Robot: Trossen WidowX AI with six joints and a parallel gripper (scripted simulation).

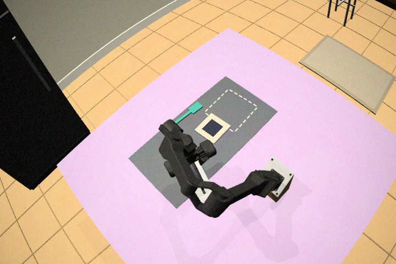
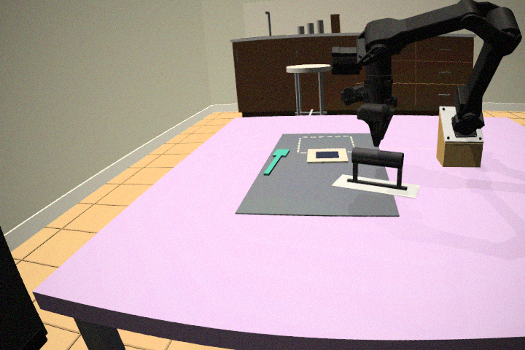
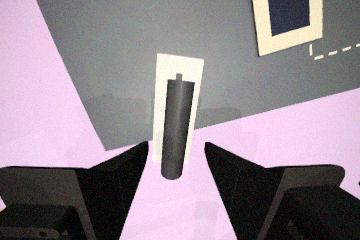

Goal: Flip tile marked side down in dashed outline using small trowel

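Note:
The trowel point(image 1: 201, 196) point(image 2: 378, 157) point(image 3: 178, 120) has a flat white blade and a raised black handle. It stands blade down, partly on the grey mat point(image 1: 148, 158) point(image 2: 296, 197) point(image 3: 88, 30) and partly over its edge. My gripper point(image 2: 377, 142) point(image 3: 177, 145) is open and empty above the handle, with a finger to each side of it in the wrist view. In the top view the arm hides the fingertips. The cream tile point(image 1: 212, 127) point(image 2: 327, 154) point(image 3: 289, 15) lies flat, dark mark up, covering part of the near side of the dashed outline point(image 1: 229, 90) point(image 3: 318, 57).
A flat teal tool point(image 1: 195, 107) point(image 2: 281, 152) with a narrow handle lies along the mat's far left edge. The arm's base block point(image 1: 281, 171) point(image 2: 459, 153) stands on the pink table point(image 1: 298, 124) point(image 2: 189, 255). A black cabinet point(image 1: 30, 93) stands beside the table.

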